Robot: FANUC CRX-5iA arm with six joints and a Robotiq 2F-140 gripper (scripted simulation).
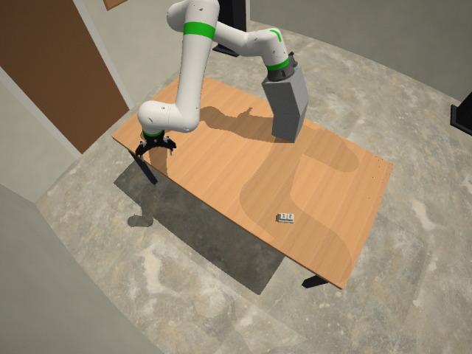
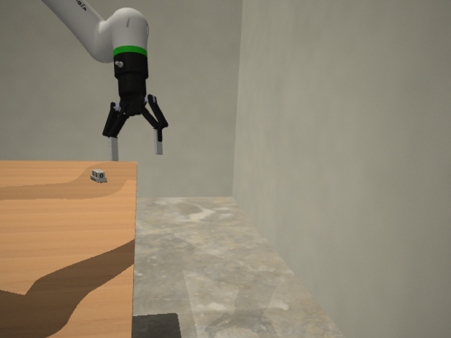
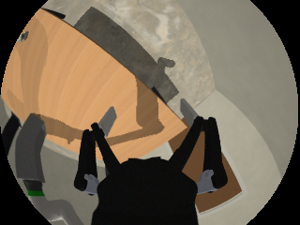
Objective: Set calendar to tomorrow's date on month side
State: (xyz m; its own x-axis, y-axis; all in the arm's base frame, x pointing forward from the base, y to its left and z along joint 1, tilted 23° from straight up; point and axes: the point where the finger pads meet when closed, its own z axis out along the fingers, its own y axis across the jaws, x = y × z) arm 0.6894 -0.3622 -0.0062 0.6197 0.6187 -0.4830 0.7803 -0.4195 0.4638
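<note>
Calendar [image 1: 285, 217]: two small rigid cubes seated in a tray, judged light and smooth-faced; one cube best taken across opposite side faces. Gripper [image 1: 155, 146]: fingers spread apart, nothing held, well away at ten o'clock.

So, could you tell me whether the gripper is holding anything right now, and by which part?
Nothing is held. The gripper is open and empty, far from the calendar on the table.

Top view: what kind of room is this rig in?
Probably a bare workshop or lab bay, not a home. A stained concrete floor, plain grey walls and a brown door surround one wooden table with the arm's base on it. The only prop is a small block calendar.
</note>
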